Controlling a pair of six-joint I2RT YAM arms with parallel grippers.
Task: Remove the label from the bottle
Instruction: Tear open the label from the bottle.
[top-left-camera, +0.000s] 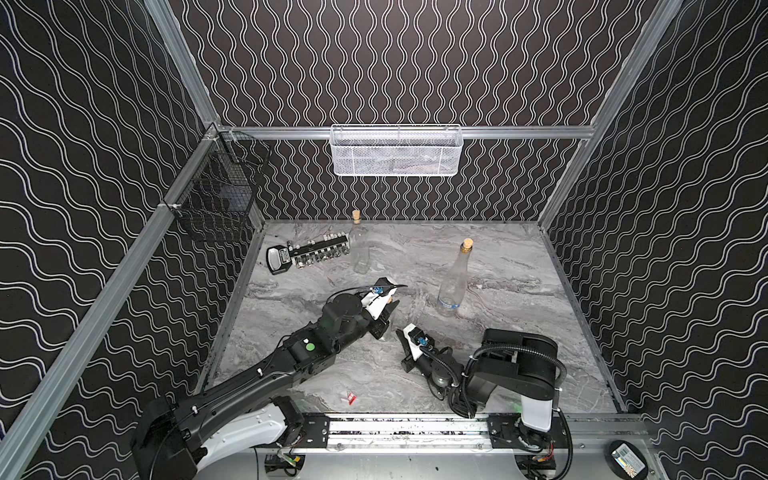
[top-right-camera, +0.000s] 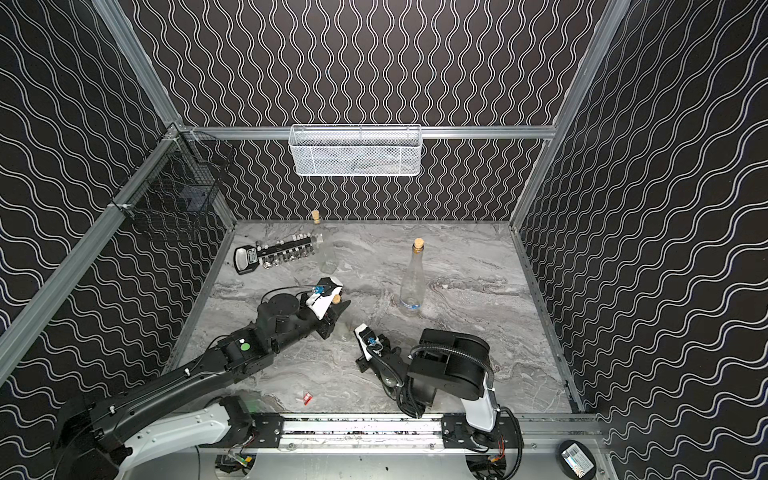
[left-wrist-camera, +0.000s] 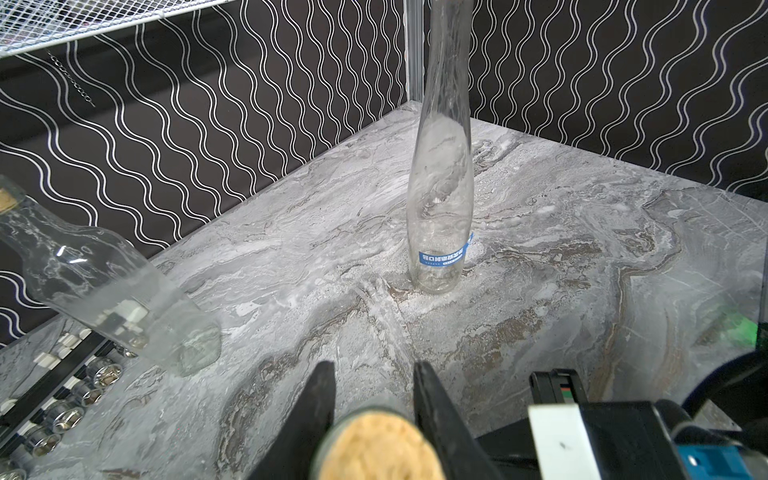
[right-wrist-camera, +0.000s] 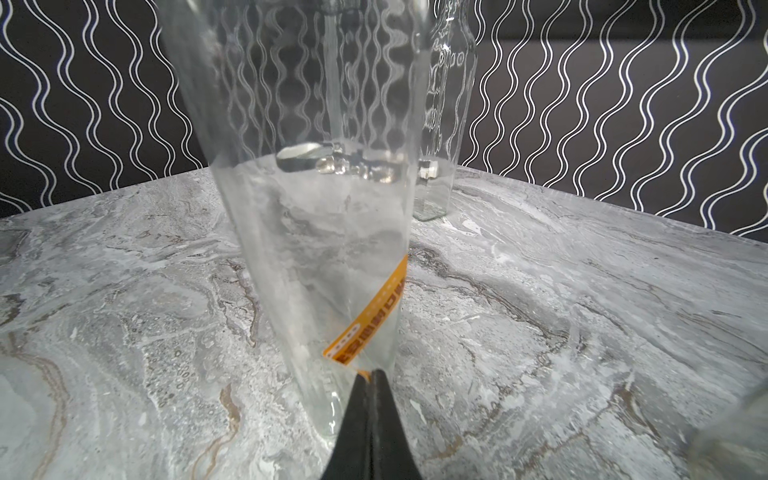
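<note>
L gripper (left-wrist-camera: 374, 368) grips bottle (right-wrist-camera: 316, 208) neck. R gripper (right-wrist-camera: 370, 377) clenched at thin label (right-wrist-camera: 370, 320) end, low centre. Glass slick, fragile, so I peel slow.

There are three corked clear bottles, a rear bottle (top-left-camera: 360, 249) at upper centre, a right bottle (top-left-camera: 453, 282) right of centre and a middle bottle (top-right-camera: 344, 332) at mid-frame; two labels show, a blue label (top-left-camera: 449, 306) on the right bottle and an orange label (right-wrist-camera: 365, 328) on the middle bottle. There are two wire baskets, a white basket (top-left-camera: 395, 151) at top centre and a black basket (top-left-camera: 216, 195) at upper left, and two robot arms, the left arm (top-left-camera: 249, 386) at lower left and the right arm (top-left-camera: 515, 365) at lower right. Singles: one socket rail (top-left-camera: 320, 251) left of the rear bottle, one red scrap (top-left-camera: 351, 398) at lower centre and one round black object (top-left-camera: 627, 459) in the lower right corner.
</note>
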